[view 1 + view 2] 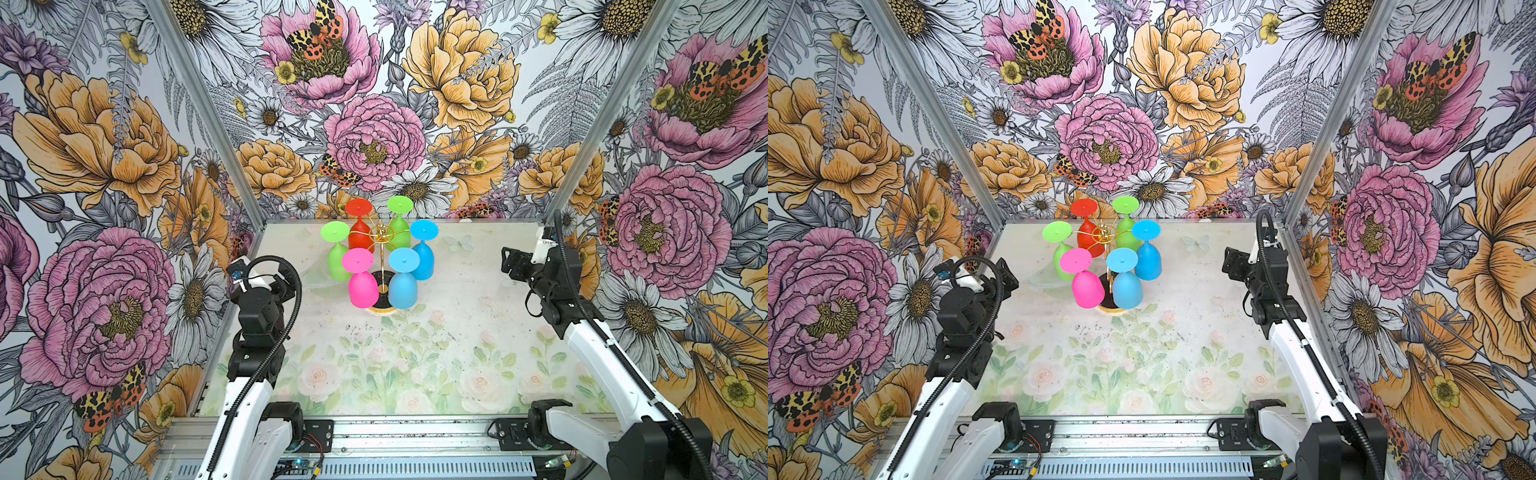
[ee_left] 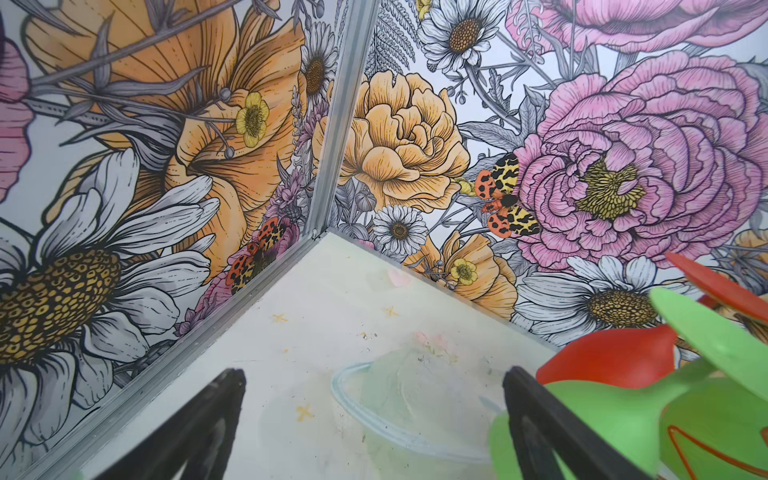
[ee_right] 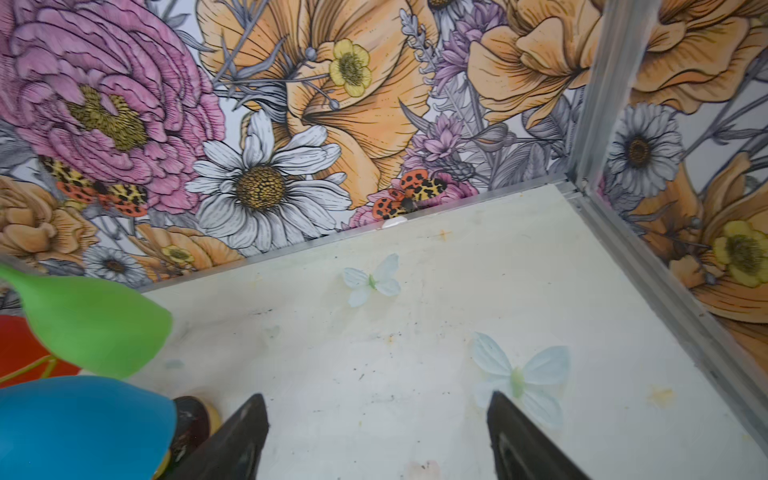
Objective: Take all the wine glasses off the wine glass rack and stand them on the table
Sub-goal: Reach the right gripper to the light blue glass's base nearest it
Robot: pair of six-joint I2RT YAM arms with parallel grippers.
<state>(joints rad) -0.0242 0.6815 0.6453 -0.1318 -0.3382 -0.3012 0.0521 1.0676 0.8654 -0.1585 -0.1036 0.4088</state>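
**Left gripper [image 1: 1008,277] and right gripper [image 1: 1232,259] open, one on each side of the loaded wine glass rack [image 1: 1103,237]**

Left gripper first: in its wrist view the two black fingers [image 2: 216,411] stand wide apart, with only bare table [image 1: 1142,353] between them. The right gripper's fingers [image 3: 245,432] are also spread and grip nothing. They hang over the pale table top, close to a printed butterfly [image 3: 519,374].

In both top views the wine glass rack stands upright toward the back of the table, about midway between the two arms. It is a thin gold wire stand on a round black base with a gold rim. Six coloured wine glasses hang upside down from its top loops, feet up and bowls down.

- **Back:** the red wine glass [image 1: 1088,239] and the rear green wine glass [image 1: 1124,232].
- **Left:** the left green wine glass [image 1: 1064,262].
- **Right:** the rear blue wine glass [image 1: 1148,262].
- **Front, nearest the arms:** the pink wine glass [image 1: 1087,289] and the front blue wine glass [image 1: 1127,289].

The left gripper sits at the table's left edge, near the left green wine glass. In its wrist view a green bowl shows just beside one finger, partly behind it, with the red bowl further off. Finger and bowl do not touch.

The right gripper is on the right side, well apart from the rack, and the rear blue wine glass is the nearest to it. In its wrist view a blue bowl, a green bowl, a sliver of red and the rack's black base all lie off to one side of the fingers. None of them is between the fingers.
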